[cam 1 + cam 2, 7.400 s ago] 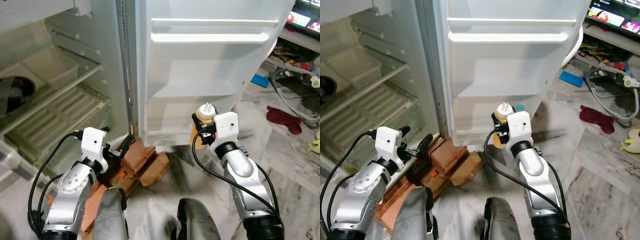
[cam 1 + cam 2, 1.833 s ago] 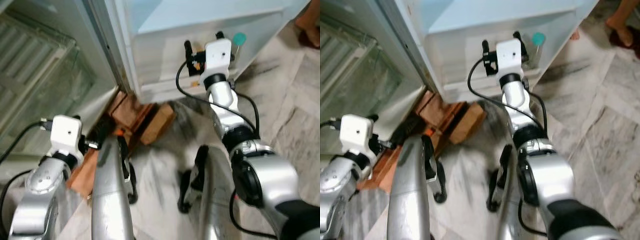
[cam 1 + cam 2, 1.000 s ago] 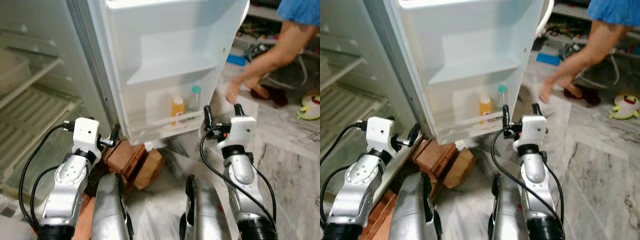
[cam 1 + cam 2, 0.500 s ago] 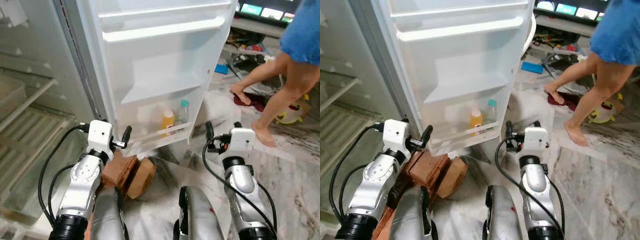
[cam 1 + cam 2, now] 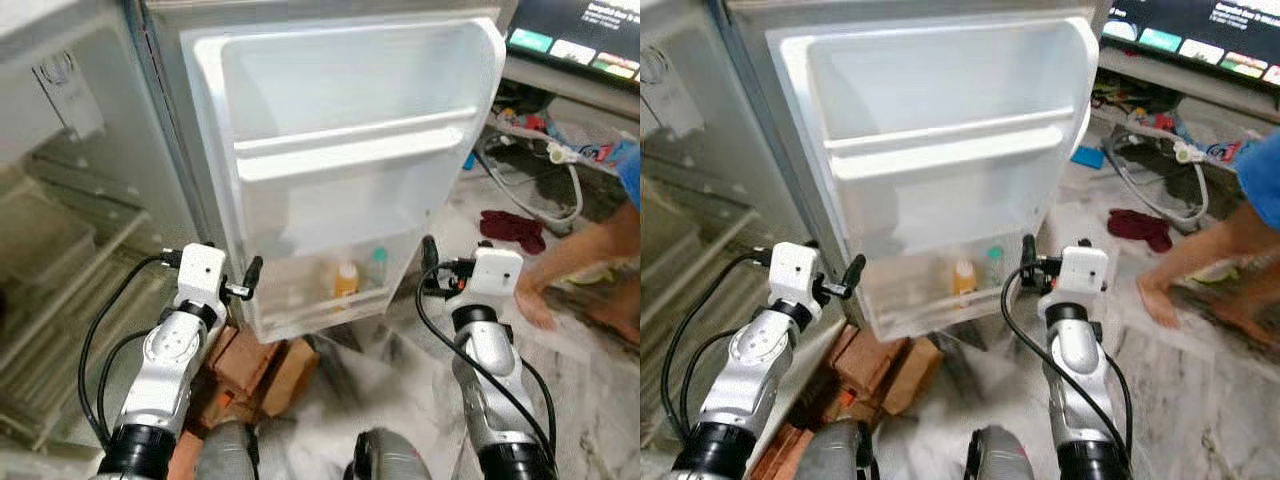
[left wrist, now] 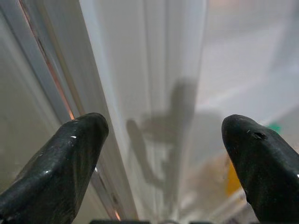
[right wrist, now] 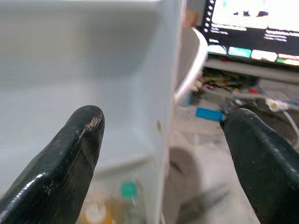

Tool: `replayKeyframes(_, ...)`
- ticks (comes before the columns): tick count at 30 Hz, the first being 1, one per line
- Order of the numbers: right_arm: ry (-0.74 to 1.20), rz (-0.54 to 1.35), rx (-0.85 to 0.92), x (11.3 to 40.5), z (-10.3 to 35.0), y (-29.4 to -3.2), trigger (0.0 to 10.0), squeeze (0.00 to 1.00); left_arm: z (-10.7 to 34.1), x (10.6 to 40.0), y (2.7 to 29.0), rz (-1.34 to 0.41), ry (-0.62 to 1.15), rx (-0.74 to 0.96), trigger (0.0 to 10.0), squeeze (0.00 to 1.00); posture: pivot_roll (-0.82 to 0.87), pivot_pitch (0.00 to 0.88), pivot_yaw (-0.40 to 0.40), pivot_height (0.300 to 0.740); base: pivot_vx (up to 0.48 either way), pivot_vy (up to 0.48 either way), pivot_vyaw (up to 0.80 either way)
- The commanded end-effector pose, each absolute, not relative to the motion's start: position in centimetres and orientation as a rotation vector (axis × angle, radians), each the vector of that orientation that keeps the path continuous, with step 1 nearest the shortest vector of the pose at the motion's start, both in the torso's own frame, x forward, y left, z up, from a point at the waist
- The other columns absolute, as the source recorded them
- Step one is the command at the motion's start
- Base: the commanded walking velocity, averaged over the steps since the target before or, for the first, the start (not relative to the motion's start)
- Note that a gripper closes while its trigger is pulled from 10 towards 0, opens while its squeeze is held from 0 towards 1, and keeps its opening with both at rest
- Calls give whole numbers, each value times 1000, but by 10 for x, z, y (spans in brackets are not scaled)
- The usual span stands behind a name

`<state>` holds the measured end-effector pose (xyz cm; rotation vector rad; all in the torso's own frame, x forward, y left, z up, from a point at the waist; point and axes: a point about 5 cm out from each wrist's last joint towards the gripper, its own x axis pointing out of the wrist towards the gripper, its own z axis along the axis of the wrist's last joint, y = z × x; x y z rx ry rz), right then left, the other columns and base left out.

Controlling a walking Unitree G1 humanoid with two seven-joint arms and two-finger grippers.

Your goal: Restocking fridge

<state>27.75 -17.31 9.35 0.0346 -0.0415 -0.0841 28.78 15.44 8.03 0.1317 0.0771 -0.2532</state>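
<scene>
- Left eye view: the fridge door (image 5: 340,160) stands open, and on its lowest shelf an orange bottle (image 5: 346,279) stands just beside a clear bottle with a green cap (image 5: 378,268). The left hand (image 5: 252,278) is raised near the hinge edge of the door, released and holding nothing. The right hand (image 5: 452,262) is raised near the free edge of the door, also released and empty. Bricks (image 5: 262,366) lie on the floor under the door.
- Right eye view: a person's bare legs and feet are on the floor at the right. A red cloth (image 5: 1137,226) lies on the floor behind them.
- Left wrist view: the two fingers (image 6: 60,168) are wide apart, and between them is the door edge.
- Right wrist view: the fingers (image 7: 65,163) are spread. The green cap (image 7: 127,190) shows low between them, and a lit screen (image 7: 254,25) is behind.
</scene>
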Motion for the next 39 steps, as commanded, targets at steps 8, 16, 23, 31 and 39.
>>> replayKeyframes(8, 161, -56, 58, 272, 67, -170, 10000, 0, 82, 289, 150, -283, 54, 167, 10000, 0, -48, 0, -52, 740, 0, -37, 0)
replayKeyframes(16, 215, -10, 44, 272, 61, -161, 10000, 0, 78, 285, 141, -317, 53, 156, 10000, 0, -49, 0, -51, 740, 0, -365, 0)
replayKeyframes(23, 173, 58, -8, 274, 68, -159, 10000, 0, 78, 285, 140, -326, 49, 157, 10000, 0, -51, 0, -51, 740, 0, -385, 113)
replayKeyframes(31, 138, 117, -20, 277, 76, -151, 10000, 0, 77, 285, 138, -335, 49, 158, 10000, 0, -52, 0, -50, 740, 0, -390, 781)
replayKeyframes(39, 100, 169, -23, 278, 81, -142, 10000, 0, 76, 284, 136, -345, 50, 160, 10000, 0, -49, 0, -50, 740, 0, -359, 781)
